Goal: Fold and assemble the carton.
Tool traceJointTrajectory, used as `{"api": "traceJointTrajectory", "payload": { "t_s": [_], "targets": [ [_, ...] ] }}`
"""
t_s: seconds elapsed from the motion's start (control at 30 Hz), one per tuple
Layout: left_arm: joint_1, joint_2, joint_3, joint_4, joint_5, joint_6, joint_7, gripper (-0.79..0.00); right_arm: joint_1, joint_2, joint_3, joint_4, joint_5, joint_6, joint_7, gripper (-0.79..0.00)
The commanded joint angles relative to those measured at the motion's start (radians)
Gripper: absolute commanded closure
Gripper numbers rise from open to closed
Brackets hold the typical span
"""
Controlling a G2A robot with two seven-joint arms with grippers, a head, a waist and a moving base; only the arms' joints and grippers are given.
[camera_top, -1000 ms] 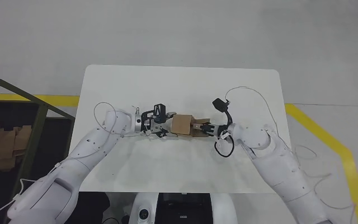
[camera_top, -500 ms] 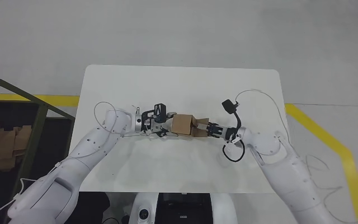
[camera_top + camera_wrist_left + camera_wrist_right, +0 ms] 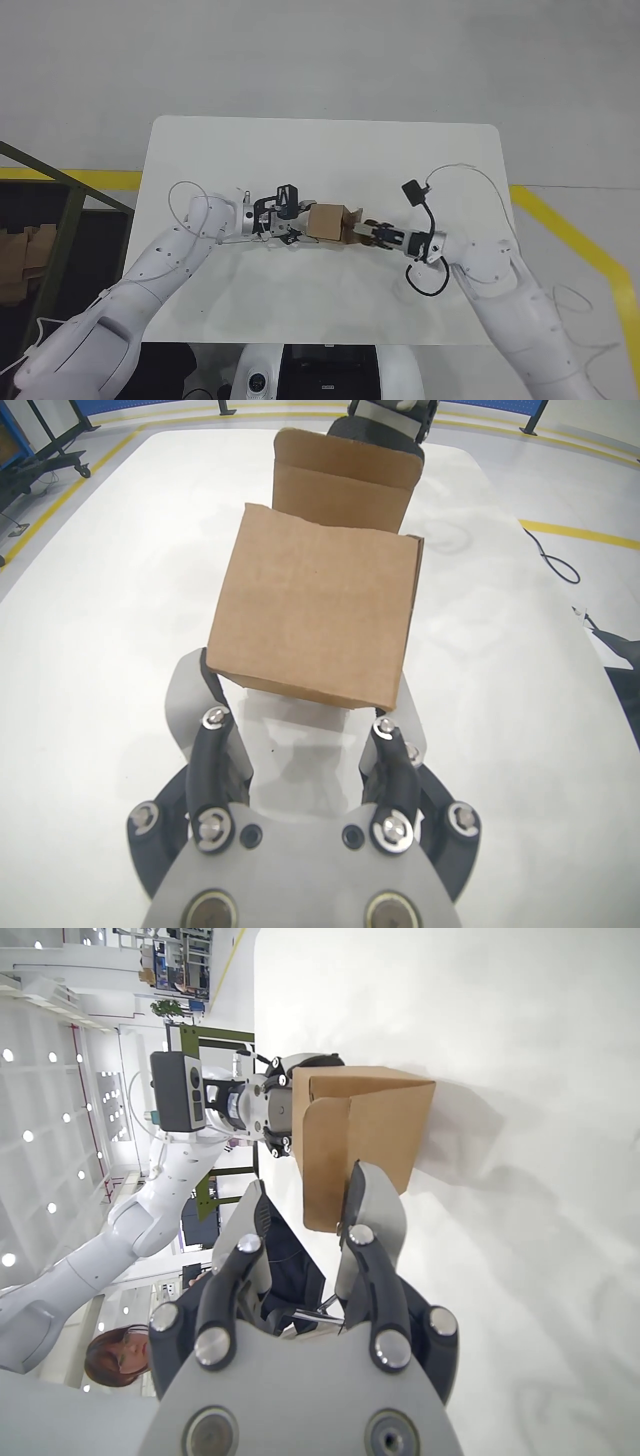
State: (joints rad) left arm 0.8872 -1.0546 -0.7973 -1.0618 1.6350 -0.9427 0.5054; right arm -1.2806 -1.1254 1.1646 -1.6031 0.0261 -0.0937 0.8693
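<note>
A small brown carton (image 3: 326,222) is held on its side above the middle of the white table (image 3: 300,150). My left gripper (image 3: 291,226) holds its closed end, one finger against each side wall, as the left wrist view (image 3: 300,685) shows around the carton (image 3: 315,610). At the far end a rounded flap (image 3: 345,495) stands open. My right gripper (image 3: 364,231) is at that end and open. In the right wrist view the flap (image 3: 325,1153) hangs in the gap of the right gripper (image 3: 307,1180), and one fingertip (image 3: 367,1188) overlaps the carton (image 3: 380,1118).
The right arm's thin cable (image 3: 470,175) loops over the table's right half and trails across it (image 3: 560,565). Bare table surface surrounds the carton on all sides. Yellow floor lines (image 3: 545,205) run beside the table.
The right arm's forearm and wrist have swung outward to the right, and its gripper has risen slightly at the carton's open end. The left arm and the carton have stayed put.
</note>
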Motion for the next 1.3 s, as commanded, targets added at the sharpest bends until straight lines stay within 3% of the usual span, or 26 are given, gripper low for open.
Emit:
{"api": "traceJointTrajectory", "payload": {
  "t_s": [0.0,0.3,0.57,1.27],
  "targets": [
    [0.0,0.0,0.0,-0.001,0.0,0.001,-0.002,-0.529,0.007,-0.002,-0.007,0.019,0.028,-0.015,0.007,-0.265],
    [0.001,0.0,-0.001,-0.001,0.001,0.002,-0.002,-0.533,0.072,-0.018,-0.061,0.149,0.109,-0.078,0.026,-0.139],
    [0.002,0.001,-0.003,0.001,0.002,0.003,0.001,-0.523,0.102,-0.023,-0.08,0.193,0.092,-0.064,0.009,-0.092],
    [0.004,0.002,-0.006,0.0,0.005,0.004,0.007,-0.523,0.106,-0.017,-0.098,0.136,-0.045,0.054,-0.041,-0.126]
  ]
}}
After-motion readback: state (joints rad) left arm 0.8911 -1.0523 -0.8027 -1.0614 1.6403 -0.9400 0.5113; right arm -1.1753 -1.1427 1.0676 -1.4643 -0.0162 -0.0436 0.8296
